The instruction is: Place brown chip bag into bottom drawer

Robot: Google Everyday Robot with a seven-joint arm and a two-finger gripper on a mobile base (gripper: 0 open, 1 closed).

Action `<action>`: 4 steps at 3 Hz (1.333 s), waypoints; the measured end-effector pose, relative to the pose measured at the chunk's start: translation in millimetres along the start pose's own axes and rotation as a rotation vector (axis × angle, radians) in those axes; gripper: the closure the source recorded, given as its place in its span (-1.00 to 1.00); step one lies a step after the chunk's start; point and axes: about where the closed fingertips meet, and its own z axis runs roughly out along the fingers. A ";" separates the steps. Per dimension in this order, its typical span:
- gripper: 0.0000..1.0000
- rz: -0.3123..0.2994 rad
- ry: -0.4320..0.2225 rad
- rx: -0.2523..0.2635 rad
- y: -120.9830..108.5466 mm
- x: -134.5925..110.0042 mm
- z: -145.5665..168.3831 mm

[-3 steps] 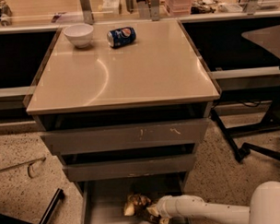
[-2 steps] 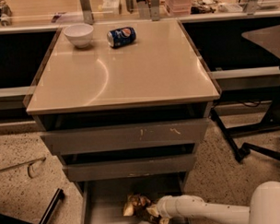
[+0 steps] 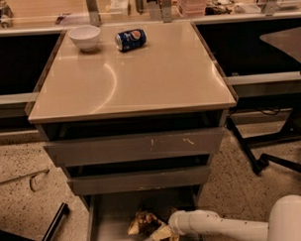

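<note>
The brown chip bag (image 3: pixel 145 223) lies crumpled in the bottom drawer (image 3: pixel 107 223), which stands pulled open at the foot of the cabinet. Its pale yellow ends show at the left and the lower right. My white arm reaches in from the lower right, and my gripper (image 3: pixel 166 230) is at the bag's right end, low in the drawer. One of the gripper's fingers shows in front of the bag.
A white bowl (image 3: pixel 84 37) and a blue soda can (image 3: pixel 131 39) on its side rest on the beige cabinet top (image 3: pixel 134 78). Two grey-fronted drawers (image 3: pixel 136 147) sit above the open one. A chair base (image 3: pixel 270 153) stands at the right, and metal legs (image 3: pixel 45 230) lie at the left on the floor.
</note>
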 end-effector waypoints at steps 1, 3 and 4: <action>-1.00 0.003 0.004 0.017 0.4 -2.6 -10.6; -1.00 0.048 -0.077 0.230 -17.1 -26.3 -146.7; -1.00 0.036 -0.148 0.307 2.7 -39.8 -210.0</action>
